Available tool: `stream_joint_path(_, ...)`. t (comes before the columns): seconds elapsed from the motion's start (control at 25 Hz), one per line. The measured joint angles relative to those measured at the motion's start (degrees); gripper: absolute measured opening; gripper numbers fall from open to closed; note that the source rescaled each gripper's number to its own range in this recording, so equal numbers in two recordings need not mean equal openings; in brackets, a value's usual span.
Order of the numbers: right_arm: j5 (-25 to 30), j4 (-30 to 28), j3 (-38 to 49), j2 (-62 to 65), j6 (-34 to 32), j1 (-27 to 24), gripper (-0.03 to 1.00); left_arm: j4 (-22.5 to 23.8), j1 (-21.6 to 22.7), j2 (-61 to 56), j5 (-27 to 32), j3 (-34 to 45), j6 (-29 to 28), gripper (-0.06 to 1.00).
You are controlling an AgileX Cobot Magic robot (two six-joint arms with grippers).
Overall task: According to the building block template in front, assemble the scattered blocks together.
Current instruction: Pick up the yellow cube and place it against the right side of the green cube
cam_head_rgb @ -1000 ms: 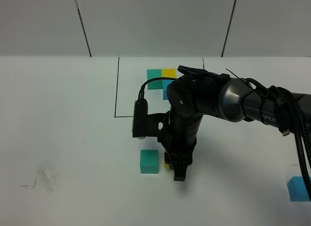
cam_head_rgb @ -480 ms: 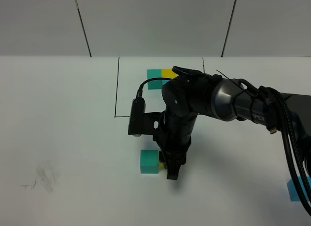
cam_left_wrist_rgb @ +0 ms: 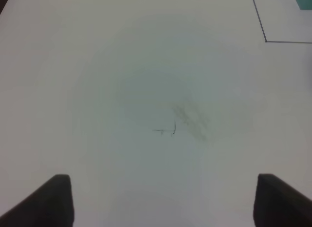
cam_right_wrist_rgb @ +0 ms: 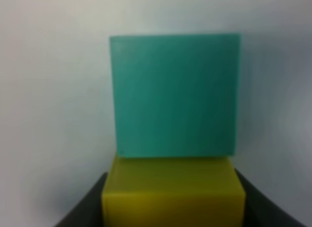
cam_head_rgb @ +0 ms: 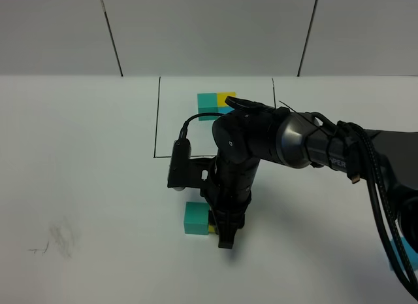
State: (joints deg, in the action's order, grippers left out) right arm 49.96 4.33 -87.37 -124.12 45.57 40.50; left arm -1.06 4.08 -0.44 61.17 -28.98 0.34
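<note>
The right gripper (cam_head_rgb: 226, 236) is seen with its fingers (cam_right_wrist_rgb: 80, 210) closed on the yellow block (cam_right_wrist_rgb: 173, 185), one dark finger at each flank in the right wrist view. The teal block (cam_head_rgb: 195, 218) is met at the 9 o'clock face of the yellow block, touching, with no gap to be made out. The left gripper (cam_left_wrist_rgb: 165, 180) is held with fingers spread wide and nothing between them, over a bare stretch of the white surface (cam_left_wrist_rgb: 97, 66) marked by a grey scuff (cam_left_wrist_rgb: 187, 119).

Trouble is judged likeliest at release. If the fingers are opened unevenly or lifted askew, the yellow block could be dragged off the teal block and the seam reopened. Nothing braces the teal block, so any press toward 9 o'clock would be passed on as a slide or a twist, and the faces could be left out of line.

The sky-blue block (cam_head_rgb: 400, 258) lies well apart at 3 to 4 o'clock, at the edge of the high view. It is half hidden by the arm's cables (cam_head_rgb: 382, 206), which could hamper a clean approach. The building block template (cam_head_rgb: 217, 99) sits at 12 o'clock inside its drawn rectangle (cam_head_rgb: 157, 121). Only its teal and yellow cubes show plainly, the blue one being mostly covered by the right arm (cam_head_rgb: 294, 144), so its place cannot be checked from here
</note>
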Motion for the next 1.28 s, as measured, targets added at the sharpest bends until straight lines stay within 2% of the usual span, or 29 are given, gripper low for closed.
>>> stream_joint_path(0.56, -0.19, -0.54, -0.57, -2.58, 0.00, 0.06, 0.01, 0.00, 0.00, 0.00, 0.00, 0.00, 0.00, 0.64)
stream_joint_path(0.72, 1.30, -0.62, -1.82, -2.87, -2.24, 0.06, 0.01, 0.00, 0.00, 0.00, 0.00, 0.00, 0.00, 0.64)
stream_joint_path(0.76, 1.60, -1.04, -2.21, -2.87, -3.66, 0.06, 0.07, 0.00, 0.00, 0.00, 0.00, 0.00, -0.34, 0.64)
stream_joint_path(0.8, 1.78, -1.86, -2.47, -2.81, -5.55, 0.06, 0.20, 0.00, 0.00, 0.00, 0.00, 0.00, 0.00, 0.64)
stream_joint_path(0.84, 1.78, -2.76, -2.59, -2.41, -7.52, 0.06, 0.36, 0.00, 0.00, 0.00, 0.00, 0.00, 0.00, 0.64)
stream_joint_path(0.92, 1.94, -4.70, -2.65, -0.46, -14.29, 0.06, 0.75, 0.00, 0.00, 0.00, 0.00, 0.00, 0.00, 0.64)
stream_joint_path(0.96, 2.39, -6.01, -2.71, 0.78, -18.04, -0.02, 0.84, 0.00, 0.00, 0.00, 0.00, 0.00, 0.00, 0.64)
stream_joint_path(1.0, 3.14, -7.15, -2.71, 2.41, -23.07, -0.21, 0.91, 0.00, 0.00, 0.00, 0.00, 0.00, 0.00, 0.64)
stream_joint_path(1.08, 4.78, -10.32, -2.32, 5.64, -33.76, -0.98, 0.97, 0.00, 0.00, 0.00, 0.00, 0.00, 0.00, 0.64)
stream_joint_path(1.2, 5.31, -15.19, 2.29, 11.64, -45.57, -4.19, 1.00, 0.00, 0.00, 0.00, 0.00, 0.00, 0.00, 0.64)
stream_joint_path(1.28, 3.86, -17.76, 8.27, 15.83, -50.89, -7.00, 0.99, 0.00, 0.00, 0.00, 0.00, 0.00, 0.00, 0.64)
